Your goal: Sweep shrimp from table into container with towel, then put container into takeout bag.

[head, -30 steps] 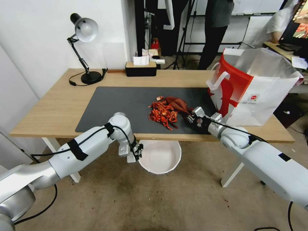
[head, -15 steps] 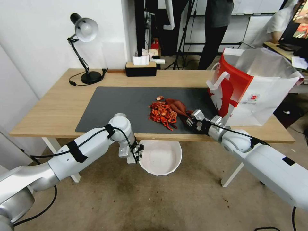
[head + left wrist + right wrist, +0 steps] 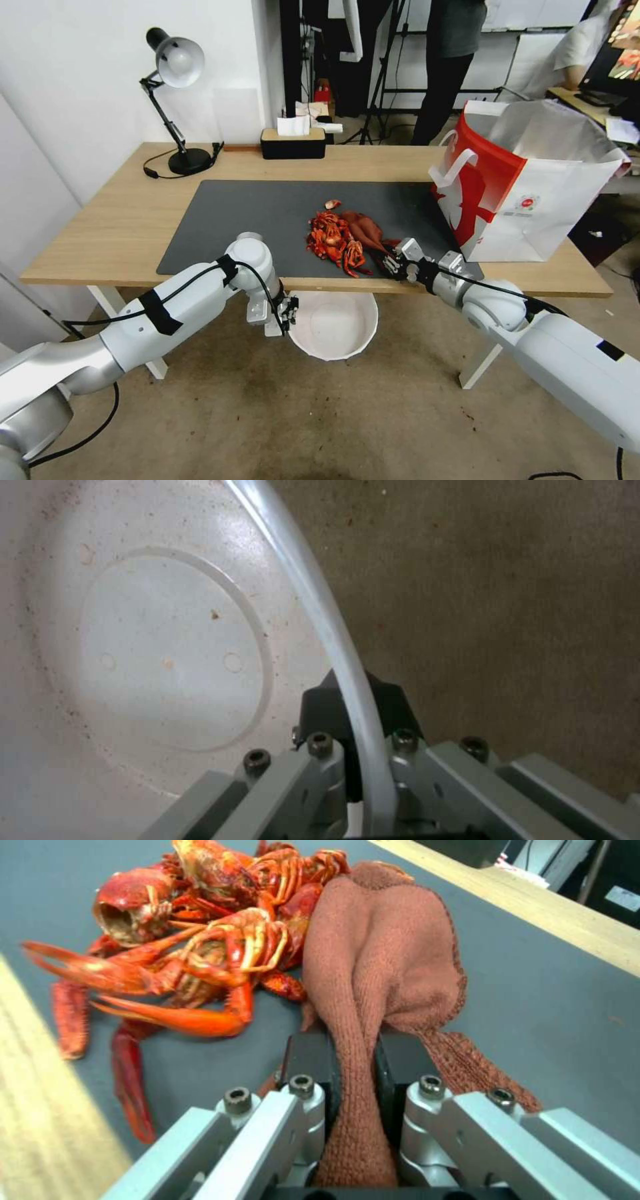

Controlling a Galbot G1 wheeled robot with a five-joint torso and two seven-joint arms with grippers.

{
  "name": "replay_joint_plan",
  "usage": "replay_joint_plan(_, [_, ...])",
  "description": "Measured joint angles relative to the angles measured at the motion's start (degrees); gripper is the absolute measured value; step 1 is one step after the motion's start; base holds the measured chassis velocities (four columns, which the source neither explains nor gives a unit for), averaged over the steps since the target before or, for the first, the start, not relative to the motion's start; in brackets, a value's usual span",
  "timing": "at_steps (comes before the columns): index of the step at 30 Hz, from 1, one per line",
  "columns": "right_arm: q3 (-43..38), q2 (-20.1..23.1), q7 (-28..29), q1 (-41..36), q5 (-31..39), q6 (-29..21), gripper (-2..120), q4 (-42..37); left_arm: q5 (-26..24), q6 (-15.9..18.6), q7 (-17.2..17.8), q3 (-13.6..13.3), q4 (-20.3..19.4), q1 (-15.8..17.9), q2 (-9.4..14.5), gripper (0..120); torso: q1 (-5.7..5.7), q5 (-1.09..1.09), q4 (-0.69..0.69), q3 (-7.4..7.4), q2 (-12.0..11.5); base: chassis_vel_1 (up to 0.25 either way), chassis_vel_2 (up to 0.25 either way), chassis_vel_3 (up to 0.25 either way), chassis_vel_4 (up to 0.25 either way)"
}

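My right claw point(image 3: 353, 1060) pinches towel point(image 3: 383, 955); shrimp point(image 3: 193, 935) just ahead, near table point(image 3: 100, 227) edge. Left claw point(image 3: 357, 715) clamps container point(image 3: 167, 655) rim below. Risk: pieces overshoot container, hit floor.

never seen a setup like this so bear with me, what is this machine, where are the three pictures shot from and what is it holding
It is a two-armed robot with a pincer-like gripper on each arm. The wide picture comes from a camera on its head, looking down at a wooden table. The other two come from cameras on its wrists, so each looks along its own gripper.

On the table's dark mat lies a pile of red shrimp near the front edge, with a red and white takeout bag to the right.

The right gripper is shut on a rust-red towel pressed against the pile. The left gripper pinches the rim of a white container, holding it below the table edge, under the pile.
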State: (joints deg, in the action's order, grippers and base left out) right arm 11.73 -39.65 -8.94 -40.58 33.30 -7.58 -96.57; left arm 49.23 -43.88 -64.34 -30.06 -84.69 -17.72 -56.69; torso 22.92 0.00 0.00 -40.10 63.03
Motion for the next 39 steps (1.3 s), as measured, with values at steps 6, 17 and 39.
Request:
replay_joint_plan(6, [-0.01, 0.44, 0.12, -0.95, 0.0, -0.35, 8, -1.59, -0.05, 0.02, -0.02, -0.15, 0.11, 0.03, -0.14, 0, 0.0, 0.0, -0.01, 0.0, 0.0, 0.0, 0.0, 0.0, 0.0])
replay_joint_plan(17, [-0.11, 1.21, 0.21, -2.62, 0.18, -0.97, 8, -4.1, -0.54, 0.03, 0.0, -0.15, 0.54, 0.26, 0.0, 0, 0.0, 0.0, 0.0, 0.0, 0.0, 0.0, 0.0, 0.0, 0.0])
replay_joint_plan(39, [-2.29, 3.26, 0.42, -7.88, 0.25, -1.76, 8, -9.71, -1.04, 0.01, -0.06, -0.01, 0.85, 0.3, 0.51, 0, 0.0, 0.01, 0.0, -0.01, -0.01, 0.0, 0.0, 0.0, 0.0])
